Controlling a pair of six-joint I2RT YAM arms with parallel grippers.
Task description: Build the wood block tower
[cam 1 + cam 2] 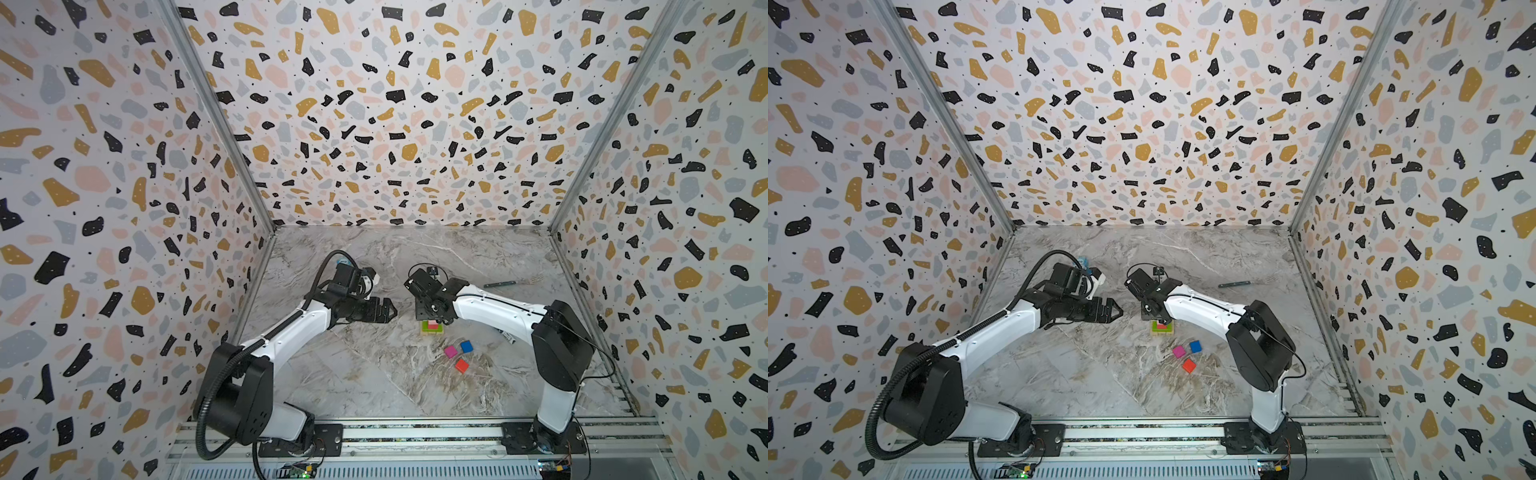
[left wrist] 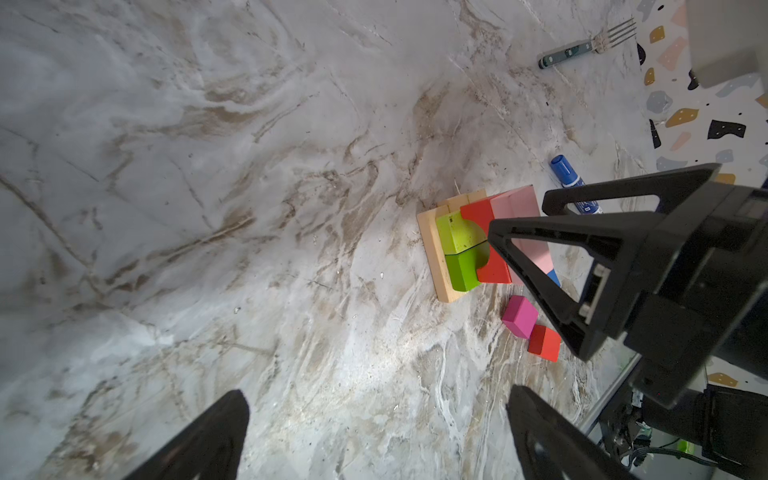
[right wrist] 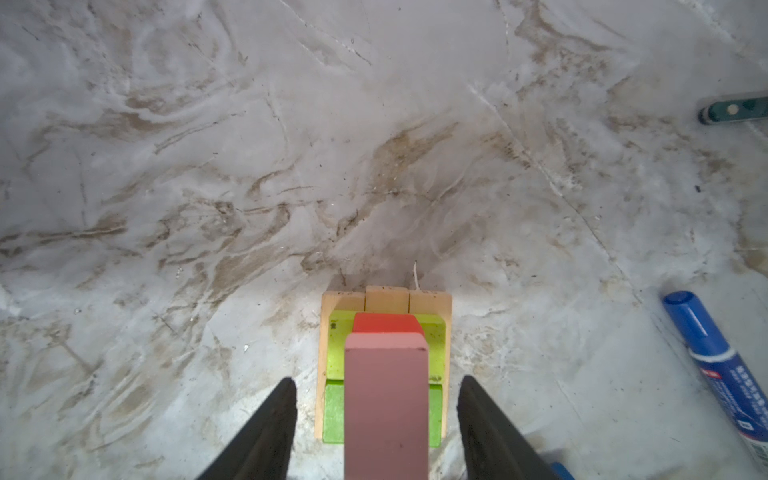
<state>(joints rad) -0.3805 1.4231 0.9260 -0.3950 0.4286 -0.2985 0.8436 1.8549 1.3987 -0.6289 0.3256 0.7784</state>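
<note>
In a top view: tower [image 1: 428,329] on tabletop [image 1: 374,374], directly below right pincer [image 1: 433,319]; left pincer [image 1: 385,311] wide open, empty, apart.
Left wrist: pink block [image 2: 519,208] against red block [image 2: 482,216] atop green layer [image 2: 457,249].
Right wrist: jaws parted, gaps either side of pink.
Recommended: withdraw straight upward, avoiding nudges.

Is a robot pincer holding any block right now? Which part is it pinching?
Nothing is held. The right pincer is open around the pink block, with a gap showing on each side. The left pincer is open too, with nothing in it.
</note>
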